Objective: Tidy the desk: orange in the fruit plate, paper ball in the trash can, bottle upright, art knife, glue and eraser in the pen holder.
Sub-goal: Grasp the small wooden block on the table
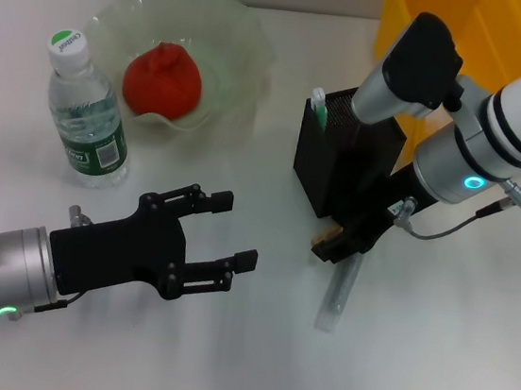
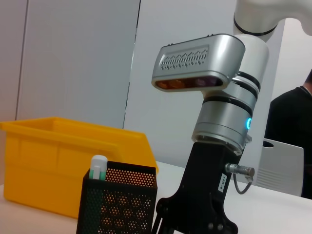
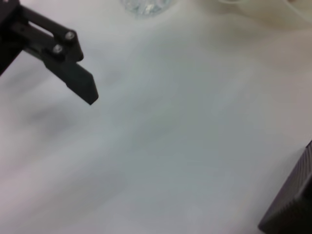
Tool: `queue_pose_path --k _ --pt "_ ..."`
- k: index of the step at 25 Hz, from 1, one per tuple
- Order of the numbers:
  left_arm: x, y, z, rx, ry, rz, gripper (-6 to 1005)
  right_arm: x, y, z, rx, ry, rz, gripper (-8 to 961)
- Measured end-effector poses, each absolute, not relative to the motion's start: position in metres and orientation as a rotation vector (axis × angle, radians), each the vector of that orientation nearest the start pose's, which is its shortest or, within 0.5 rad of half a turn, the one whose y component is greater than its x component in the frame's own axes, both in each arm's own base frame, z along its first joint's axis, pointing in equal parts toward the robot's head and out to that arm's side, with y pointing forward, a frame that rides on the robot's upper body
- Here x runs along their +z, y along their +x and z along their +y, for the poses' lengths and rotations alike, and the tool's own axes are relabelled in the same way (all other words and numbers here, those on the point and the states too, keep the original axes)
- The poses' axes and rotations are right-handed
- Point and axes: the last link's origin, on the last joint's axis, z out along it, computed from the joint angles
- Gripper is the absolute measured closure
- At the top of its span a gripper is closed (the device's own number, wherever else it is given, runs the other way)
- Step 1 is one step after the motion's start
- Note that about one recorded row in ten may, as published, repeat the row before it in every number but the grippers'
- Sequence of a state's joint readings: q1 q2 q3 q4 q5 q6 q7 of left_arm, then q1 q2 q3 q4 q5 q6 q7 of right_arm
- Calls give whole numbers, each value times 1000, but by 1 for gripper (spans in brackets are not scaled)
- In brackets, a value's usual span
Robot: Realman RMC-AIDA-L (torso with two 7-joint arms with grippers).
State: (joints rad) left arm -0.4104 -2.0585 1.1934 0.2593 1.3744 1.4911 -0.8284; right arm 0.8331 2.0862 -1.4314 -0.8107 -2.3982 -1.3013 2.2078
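1. The right gripper (image 1: 338, 245) is down at the desk (image 1: 429, 368) just beside the pen holder (image 1: 345, 167), its tips at a small tan block — the eraser (image 1: 323, 244), by my reading — but whether they are clamped on it I cannot tell.
2. The art knife lies flat just below those tips, not yet stowed.
3. The glue already stands in the holder, the trash can (image 1: 470, 35) behind.
4. The left gripper (image 1: 228, 229) hovers idle with fingers apart — well clear of the work.
5. The orange (image 1: 163, 80) sits in the fruit plate (image 1: 247, 36); the bottle (image 1: 85, 112) stands upright beside it.
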Motion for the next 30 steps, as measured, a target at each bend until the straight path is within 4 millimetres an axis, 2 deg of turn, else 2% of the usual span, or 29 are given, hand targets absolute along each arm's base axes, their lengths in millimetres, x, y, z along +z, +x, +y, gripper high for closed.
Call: queue_pose_path --k 12,17,23,30 --pt "-66 -280 261 -942 -2659 -438 197 -78 176 375 -488 -2903 616 345" --pt "-66 -280 261 -943 -2659 -439 197 -80 175 375 -495 -2899 595 449" --pt "-65 -280 261 -946 -2660 -437 197 -83 174 375 -508 -2897 573 498" --pt "-63 -280 262 -950 -2663 -428 197 -84 173 374 -512 -2899 566 497"
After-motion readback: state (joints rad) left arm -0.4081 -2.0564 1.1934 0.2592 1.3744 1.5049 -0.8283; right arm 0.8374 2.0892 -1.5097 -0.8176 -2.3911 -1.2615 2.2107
